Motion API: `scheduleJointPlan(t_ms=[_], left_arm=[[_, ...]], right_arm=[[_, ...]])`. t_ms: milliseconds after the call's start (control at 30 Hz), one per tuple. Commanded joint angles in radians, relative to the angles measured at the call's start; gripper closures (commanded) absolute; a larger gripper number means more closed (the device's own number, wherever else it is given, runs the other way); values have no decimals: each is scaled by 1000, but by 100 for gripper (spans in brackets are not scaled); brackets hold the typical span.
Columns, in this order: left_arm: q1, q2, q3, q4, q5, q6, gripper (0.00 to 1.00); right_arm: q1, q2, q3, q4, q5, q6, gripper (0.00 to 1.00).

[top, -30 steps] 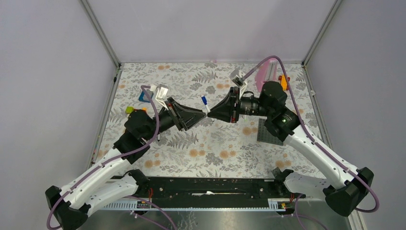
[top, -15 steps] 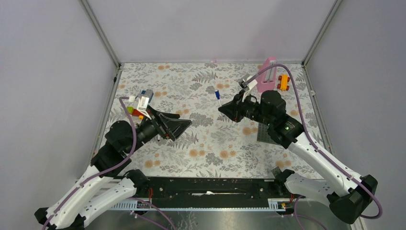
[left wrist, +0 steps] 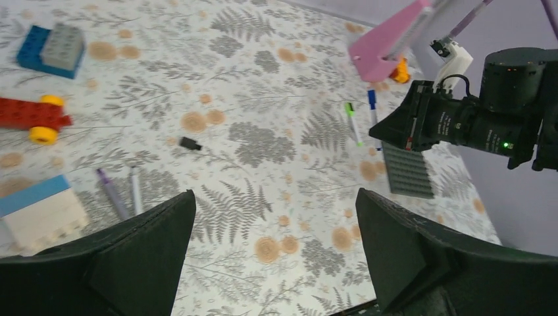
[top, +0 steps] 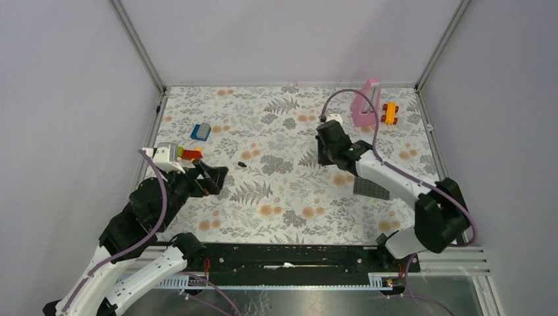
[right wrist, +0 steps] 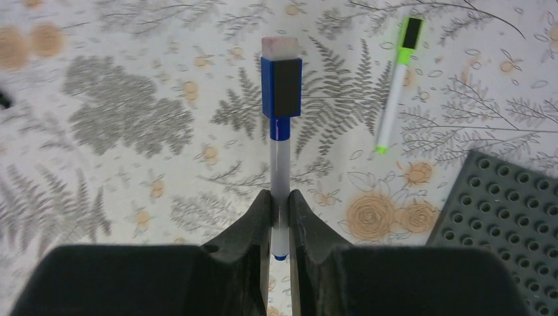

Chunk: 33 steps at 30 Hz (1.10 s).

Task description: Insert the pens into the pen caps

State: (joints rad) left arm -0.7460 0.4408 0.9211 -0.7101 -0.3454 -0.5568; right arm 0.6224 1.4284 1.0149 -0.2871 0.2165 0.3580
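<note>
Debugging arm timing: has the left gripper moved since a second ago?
Yes: left gripper drew back leftward, from mid-table to just right of the red brick.

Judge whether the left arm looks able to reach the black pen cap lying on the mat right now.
Probably yes: the black pen cap lies by itself on the mat just ahead of the open left gripper, nothing between them.

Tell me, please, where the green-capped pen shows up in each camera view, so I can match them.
Top external: I cannot make it out here.
Left wrist: the green-capped pen lies upper right of centre.
Right wrist: it lies at upper right, right of the held blue-capped pen.
Shared landmark: the dark grey studded baseplate, lower right of the pen in both wrist views.
</note>
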Motion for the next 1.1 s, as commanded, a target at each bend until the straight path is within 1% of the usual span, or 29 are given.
scheduleJointPlan(t_ms=[0,167,333,433,633,700,800,933,1033,1067], left_arm=[[-2,-48,-28,-74,-133,7,1],[-3,-82,-84,-36,-134,2,1],[-2,-87,-99,-38,-174,-10,1],[-1,-93,-104,-37,-185,-10,1],[0,-101,-114,-25,-190,4,1],[-1,-104,-116,-24,-192,7,1],[-1,-107,-119,-19,-192,12,1],[0,-107,-119,-19,-190,13,1],[1,-108,-120,-18,-191,14,1],[1,-106,-120,-17,-192,14,1]], right_arm=[[-35,156,131,-57,184,71,100],[-51,379,270,-135,241,83,100],[-78,535,392,-210,249,88,100],[-92,568,431,-226,257,90,99],[-119,627,472,-246,225,89,86],[-125,645,488,-258,207,84,85],[-134,666,508,-271,187,82,80],[-144,677,513,-272,155,75,77],[-145,674,510,-273,143,72,72],[-146,673,508,-272,135,69,69]])
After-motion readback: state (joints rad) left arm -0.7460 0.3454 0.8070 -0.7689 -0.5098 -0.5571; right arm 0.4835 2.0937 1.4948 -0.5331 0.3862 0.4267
